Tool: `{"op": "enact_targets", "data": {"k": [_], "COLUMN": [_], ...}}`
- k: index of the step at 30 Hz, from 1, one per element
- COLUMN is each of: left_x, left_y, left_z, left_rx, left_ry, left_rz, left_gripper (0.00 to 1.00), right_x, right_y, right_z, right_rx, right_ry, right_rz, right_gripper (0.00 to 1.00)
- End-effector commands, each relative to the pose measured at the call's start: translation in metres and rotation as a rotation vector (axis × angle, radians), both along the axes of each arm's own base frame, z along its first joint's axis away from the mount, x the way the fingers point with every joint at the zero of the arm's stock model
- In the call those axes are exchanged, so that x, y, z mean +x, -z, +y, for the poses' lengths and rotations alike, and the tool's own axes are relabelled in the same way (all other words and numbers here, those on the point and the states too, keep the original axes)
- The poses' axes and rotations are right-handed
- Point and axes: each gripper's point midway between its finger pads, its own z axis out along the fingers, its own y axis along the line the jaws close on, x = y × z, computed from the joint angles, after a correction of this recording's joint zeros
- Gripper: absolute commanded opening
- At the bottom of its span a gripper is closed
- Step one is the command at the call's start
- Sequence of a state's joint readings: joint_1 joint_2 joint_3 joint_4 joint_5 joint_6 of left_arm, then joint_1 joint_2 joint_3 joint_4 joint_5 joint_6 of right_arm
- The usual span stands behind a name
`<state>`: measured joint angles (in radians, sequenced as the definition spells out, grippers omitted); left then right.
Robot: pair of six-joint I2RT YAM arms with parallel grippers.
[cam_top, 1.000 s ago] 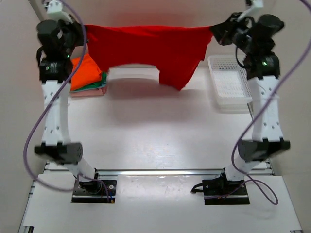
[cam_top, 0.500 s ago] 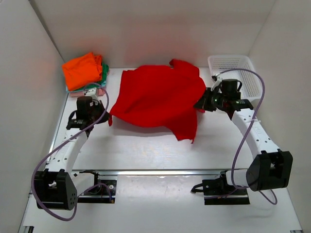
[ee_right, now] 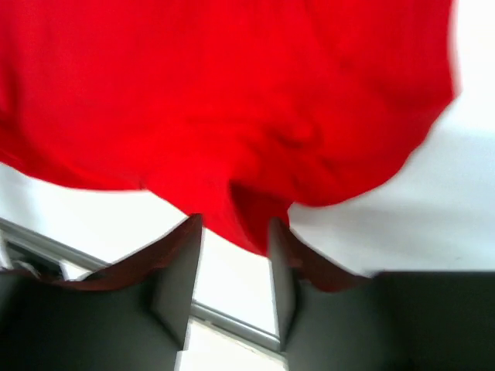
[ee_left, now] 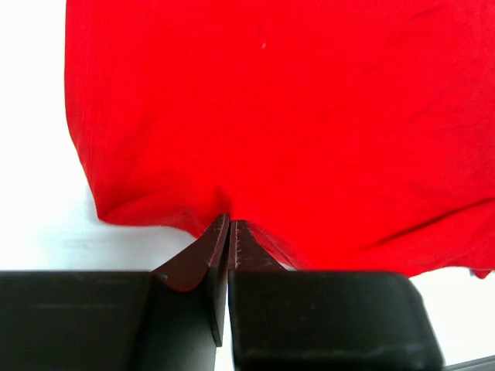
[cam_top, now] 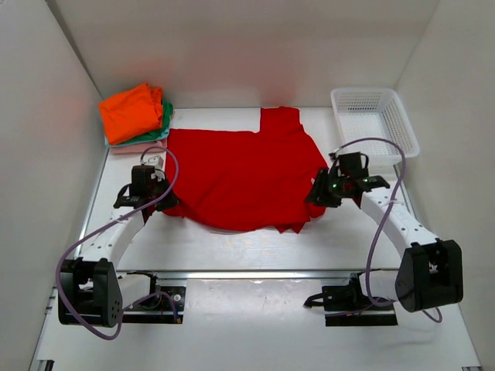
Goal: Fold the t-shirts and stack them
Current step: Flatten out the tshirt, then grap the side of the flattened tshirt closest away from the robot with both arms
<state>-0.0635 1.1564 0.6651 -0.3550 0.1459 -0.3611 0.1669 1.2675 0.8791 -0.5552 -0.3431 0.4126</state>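
Observation:
The bright red t-shirt (cam_top: 240, 174) lies spread over the middle of the table, one sleeve pointing to the back. At its near left corner my left gripper (cam_top: 165, 202) is a little above the table. In the left wrist view its jaws (ee_left: 229, 224) are pressed together on the red hem (ee_left: 294, 116). My right gripper (cam_top: 315, 195) is at the shirt's near right edge. It stands open (ee_right: 234, 222), with a loose corner of red cloth (ee_right: 232, 93) drooping between the fingers. Folded t-shirts sit stacked at the back left, with orange (cam_top: 133, 112) on top, then green (cam_top: 164, 116) and pale pink (cam_top: 139, 147).
A white mesh basket (cam_top: 373, 124) stands at the back right, close behind the right arm. White walls close in the table on the left, back and right. Both arm bases sit on the metal rail (cam_top: 255, 274) at the near edge.
Both arms came down from holding the shirt stretched high at the back and laid it on the table. The right gripper opened and let its corner go.

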Motion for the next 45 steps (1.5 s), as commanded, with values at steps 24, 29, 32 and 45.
{"op": "enact_targets", "data": {"k": [24,29,32,45], "left_x": [-0.011,-0.010,-0.011,-0.013], "left_y": [-0.002,-0.003,-0.003,-0.006], "left_z": [-0.010,-0.009,-0.011,-0.015], "left_rx": [-0.047,-0.055,-0.057,-0.077], "left_ry": [-0.002,-0.002,-0.002,0.001], "left_rz": [-0.055,-0.060,-0.064,-0.074], "left_gripper": [0.13,0.13,0.13,0.13], "right_x": [-0.054,-0.055,-0.058,-0.111], "right_y": [0.087,0.098,0.103,0.079], "right_z": [0.035,0.042,0.042,0.045], "right_rx": [-0.158,-0.184,-0.193,-0.138], "right_ry": [-0.044,-0.067,-0.068,-0.079], "right_rz": [-0.022,-0.001,0.006,0.088], "right_gripper": [0.45,0.45,0.32,0.00]}}
